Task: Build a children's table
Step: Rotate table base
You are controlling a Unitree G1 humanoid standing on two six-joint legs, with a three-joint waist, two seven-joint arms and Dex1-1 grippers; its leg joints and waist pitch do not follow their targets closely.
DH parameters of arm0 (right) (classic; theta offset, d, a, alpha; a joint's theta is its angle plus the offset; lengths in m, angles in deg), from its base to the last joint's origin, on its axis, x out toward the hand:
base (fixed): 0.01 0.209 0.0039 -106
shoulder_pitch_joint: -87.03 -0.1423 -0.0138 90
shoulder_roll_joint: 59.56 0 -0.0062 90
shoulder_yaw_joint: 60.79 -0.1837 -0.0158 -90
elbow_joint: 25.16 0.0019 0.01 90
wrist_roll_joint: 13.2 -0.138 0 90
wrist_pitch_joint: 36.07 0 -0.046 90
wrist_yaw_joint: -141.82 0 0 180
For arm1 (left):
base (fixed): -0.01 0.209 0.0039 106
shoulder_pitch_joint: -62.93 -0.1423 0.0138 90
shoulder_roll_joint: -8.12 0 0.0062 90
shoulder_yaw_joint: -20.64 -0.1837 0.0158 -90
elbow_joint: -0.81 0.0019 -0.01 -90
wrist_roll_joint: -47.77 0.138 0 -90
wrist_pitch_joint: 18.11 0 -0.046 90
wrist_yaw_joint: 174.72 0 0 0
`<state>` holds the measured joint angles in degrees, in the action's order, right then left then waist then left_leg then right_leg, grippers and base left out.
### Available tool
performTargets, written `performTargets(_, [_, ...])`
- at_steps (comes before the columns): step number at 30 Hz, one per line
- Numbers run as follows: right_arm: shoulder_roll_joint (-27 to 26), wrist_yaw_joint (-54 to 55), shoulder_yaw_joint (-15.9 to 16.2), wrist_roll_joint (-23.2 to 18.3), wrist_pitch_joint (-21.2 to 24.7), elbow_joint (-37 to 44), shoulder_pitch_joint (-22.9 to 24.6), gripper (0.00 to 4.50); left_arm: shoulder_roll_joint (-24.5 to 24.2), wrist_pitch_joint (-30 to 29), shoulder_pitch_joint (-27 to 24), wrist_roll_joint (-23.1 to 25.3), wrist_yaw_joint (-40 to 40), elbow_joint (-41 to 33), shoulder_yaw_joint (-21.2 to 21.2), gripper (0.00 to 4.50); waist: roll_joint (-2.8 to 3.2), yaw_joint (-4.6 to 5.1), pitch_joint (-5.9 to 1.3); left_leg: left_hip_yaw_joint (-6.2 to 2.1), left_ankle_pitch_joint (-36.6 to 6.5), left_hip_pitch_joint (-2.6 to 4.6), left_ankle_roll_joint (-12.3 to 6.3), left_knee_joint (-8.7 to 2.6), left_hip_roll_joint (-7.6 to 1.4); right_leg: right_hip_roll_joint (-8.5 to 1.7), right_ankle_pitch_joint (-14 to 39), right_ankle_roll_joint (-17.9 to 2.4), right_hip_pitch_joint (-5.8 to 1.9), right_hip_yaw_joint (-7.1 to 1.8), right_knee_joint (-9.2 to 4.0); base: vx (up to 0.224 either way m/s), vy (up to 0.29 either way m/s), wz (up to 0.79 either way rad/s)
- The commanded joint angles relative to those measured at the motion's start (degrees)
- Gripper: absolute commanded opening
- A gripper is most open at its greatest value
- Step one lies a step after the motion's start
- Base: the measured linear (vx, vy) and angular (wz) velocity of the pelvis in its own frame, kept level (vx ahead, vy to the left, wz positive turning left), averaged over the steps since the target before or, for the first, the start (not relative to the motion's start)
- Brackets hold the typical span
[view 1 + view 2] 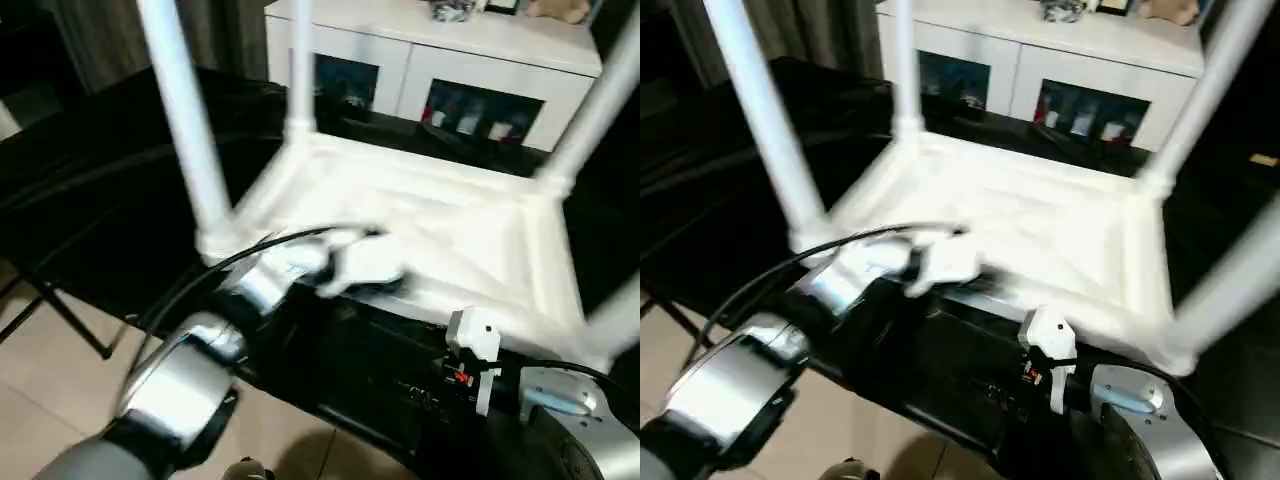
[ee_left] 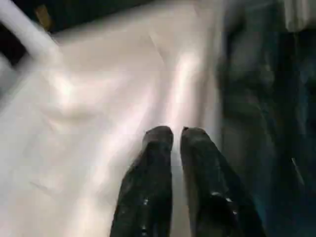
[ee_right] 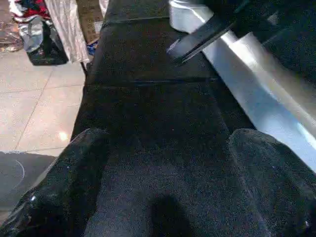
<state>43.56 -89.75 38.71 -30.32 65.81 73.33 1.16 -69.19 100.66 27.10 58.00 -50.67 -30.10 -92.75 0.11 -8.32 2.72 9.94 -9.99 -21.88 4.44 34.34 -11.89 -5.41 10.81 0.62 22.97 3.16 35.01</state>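
Note:
The children's table (image 1: 450, 230) lies upside down on a black surface, its ribbed white underside facing up. Several round white legs stand up from its corners, one at the near left (image 1: 190, 130) and one at the far right (image 1: 595, 110). My left arm reaches over the table's near edge. In the left wrist view my left gripper (image 2: 177, 132) hangs just above the white underside, its fingers (image 2: 158, 148) nearly together with nothing between them. My right gripper (image 3: 170, 136) stands open over the black surface, beside the table's near rim (image 3: 266, 98).
A white cabinet (image 1: 440, 70) with glass-fronted doors stands behind the table. The black surface (image 1: 100, 200) stretches left on a folding stand (image 1: 60, 310). Tiled floor (image 1: 40, 400) lies below, with bags (image 3: 39, 34) beside it.

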Motion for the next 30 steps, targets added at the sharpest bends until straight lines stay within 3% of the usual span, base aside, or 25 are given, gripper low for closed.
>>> performTargets(1, [0.23,0.24,-0.22,0.48,0.1,0.89,0.16,4.23,-0.24,1.58,0.27,0.99,2.93,1.01,0.33,0.29,-0.81,0.38,-3.61,-0.32,-13.14,0.57,-4.13,-4.09,-1.01,-2.72,3.9,-12.76,-3.58,-1.76,-3.73,0.0,0.0,0.0])
performTargets(4, [0.18,0.46,-0.05,0.59,0.16,0.83,-0.1,4.23,-0.32,1.68,1.25,3.3,9.03,3.54,0.8,0.29,-0.87,1.16,-3.47,-0.31,-15.44,0.79,-3.35,-4.25,-0.86,-2.69,12.06,-9.99,-3.36,-1.77,-4.69,0.0,0.0,0.0])
performTargets(8, [-0.03,0.65,0.19,0.74,0.01,0.53,-0.5,4.23,-2.05,-0.42,1.28,2.74,9.29,4.63,2.03,0.46,-0.76,1.76,-3.37,-0.43,-16.17,0.84,-2.8,-4.54,-0.92,-2.53,14.39,-9.48,-3.08,-1.72,-4.97,0.0,0.0,0.0])
performTargets(10, [-0.2,0.75,0.33,0.85,-0.08,0.45,-0.62,4.23,-2.93,-2.56,-0.08,-1.54,4.51,2.79,4.6,0.7,-0.63,1.79,-3.34,-0.41,-16.45,0.9,-2.55,-4.6,-0.87,-2.66,14.91,-10.02,-3.03,-1.76,-5.04,0.0,0.0,0.0])
performTargets(12, [-0.71,1.58,0.27,1.44,-0.86,0.04,-0.81,4.23,-4.79,-4.21,-3.49,-8.29,2.07,-4.09,9.31,0.84,-0.5,1.84,-3.27,-0.45,-17.32,0.86,-2.32,-4.75,-1.04,-2.68,14.59,-11.26,-2.89,-1.79,-4.87,0.0,0.0,0.0])
performTargets(16, [-1.79,3.78,-0.34,2.52,-2.04,-1.05,-1.45,4.23,-6.39,-6.46,-7.94,-14.36,2.62,-12.01,13.65,1.05,-0.1,1.97,-3.49,-0.46,-17.88,1.02,-1.94,-4.83,-1.39,-2.63,10.84,-13.23,-2.84,-1.8,-4.22,0.0,0.0,0.0])
performTargets(17, [-3.18,6.34,-1.17,3.27,-2.9,-2.25,-2.43,4.23,-8.47,-8.95,-16.17,-18.84,3.75,-23.37,15.79,1.2,-0.01,1.97,-3.64,-0.68,-17.62,1.04,-1.56,-4.98,-1.81,-2.95,9.5,-13.88,-3.06,-1.78,-3.63,0.0,0.0,0.0])
performTargets(18, [-3.64,7.11,-1.43,3.42,-3.08,-2.61,-2.74,4.23,-9.13,-10.18,-19.25,-20.65,3.7,-27.57,16.41,1.22,-0.21,2.56,-3.24,-0.59,-17.52,0.3,-1.83,-5.24,-1.58,-2.78,9.86,-13.69,-3.07,-1.78,-3.83,0.0,0.0,0.0])
performTargets(19, [-3.93,7.36,-1.49,3.32,-3.1,-2.71,-2.86,4.23,-9.67,-10.12,-21.99,-21.28,4.39,-30.88,17.01,1.34,-0.13,2.76,-3.19,-0.45,-18.19,0.39,-1.74,-5.25,-1.44,-2.46,11.48,-13.14,-2.88,-1.65,-4.01,0.0,0.0,0.0])
performTargets(20, [-4.18,7.68,-1.52,3.43,-3.21,-2.87,-3.02,4.23,-9.85,-9.78,-24.37,-21.81,5.41,-33.41,17.77,1.34,0.21,3.19,-3.43,-0.24,-19.25,0.97,-1.39,-4.98,-1.39,-2.16,12.52,-12.24,-2.41,-1.93,-4.32,0.0,0.0,0.0])
performTargets(21, [-5.21,9.18,-1.83,4.15,-3.96,-3.59,-3.65,4.23,-10.29,-7.45,-30.47,-22.54,7.2,-38.78,19.66,1.58,0.41,3.14,-3.43,-0.3,-19.34,0.99,-1.25,-5.03,-1.45,-2.18,12.27,-12.07,-2.41,-1.95,-4.27,0.0,0.0,0.0])
performTargets(22, [-5.69,9.61,-1.97,4.2,-4.13,-3.92,-3.95,4.23,-10.38,-6.04,-33.61,-22.9,8.21,-40.82,20.68,1.58,0.42,3.5,-3.25,-0.33,-19.84,0.71,-0.98,-5.26,-1.63,-2.26,12.16,-11.68,-2.4,-1.94,-4.34,0.0,0.0,0.0])
performTargets(23, [-5.69,9.61,-1.97,4.2,-4.13,-3.92,-3.95,4.23,-10.38,-6.04,-33.61,-22.9,8.21,-40.82,20.68,1.66,0.39,3.61,-3.2,-0.32,-20.47,0.67,-0.83,-5.31,-1.56,-2.18,13.17,-11.17,-2.37,-1.87,-4.46,0.0,0.0,0.0])
performTargets(24, [-6.56,10.83,-2.25,4.93,-4.98,-4.66,-4.56,4.23,-9.63,-1.23,-37.94,-22.0,11.86,-43.47,23.74,1.66,0.36,3.64,-3.15,-0.12,-21.88,1.13,-0.57,-5.23,-1.3,-1.83,15.54,-9.95,-1.96,-1.97,-4.83,0.0,0.0,0.0])
performTargets(25, [-6.62,10.92,-2.28,4.98,-5.04,-4.71,-4.59,4.23,-9.55,-0.88,-38.13,-21.89,12.16,-43.57,23.97,1.73,0.44,3.77,-2.96,-0.21,-22.77,1.0,-0.16,-5.42,-1.5,-2.0,16.16,-9.51,-1.96,-2.05,-5.08,0.0,0.0,0.0])
performTargets(26, [-7.35,11.81,-2.66,5.05,-5.44,-5.13,-4.97,4.23,-8.88,3.66,-40.33,-19.97,15.31,-44.22,26.13,2.0,0.41,3.53,-2.89,-0.27,-23.95,1.2,0.08,-5.38,-1.45,-2.01,18.17,-8.56,-1.74,-2.02,-5.31,0.0,0.0,0.0])
performTargets(28, [-8.22,13.32,-3.19,5.14,-5.88,-5.56,-5.53,4.23,-8.59,8.12,-42.66,-16.81,18.42,-44.68,27.99,2.06,0.38,3.55,-2.76,-0.27,-25.03,1.39,0.4,-5.45,-1.29,-1.84,20.17,-7.02,-1.52,-2.09,-5.6,0.0,0.0,0.0])
performTargets(30, [-9.75,15.0,-4.01,4.27,-6.0,-6.06,-5.95,4.23,-7.46,11.14,-46.12,-13.31,23.42,-46.67,31.46,2.14,0.34,3.81,-2.64,-0.5,-25.2,1.02,0.81,-5.69,-1.35,-1.87,21.16,-5.87,-1.71,-2.08,-5.57,0.0,0.0,0.0])
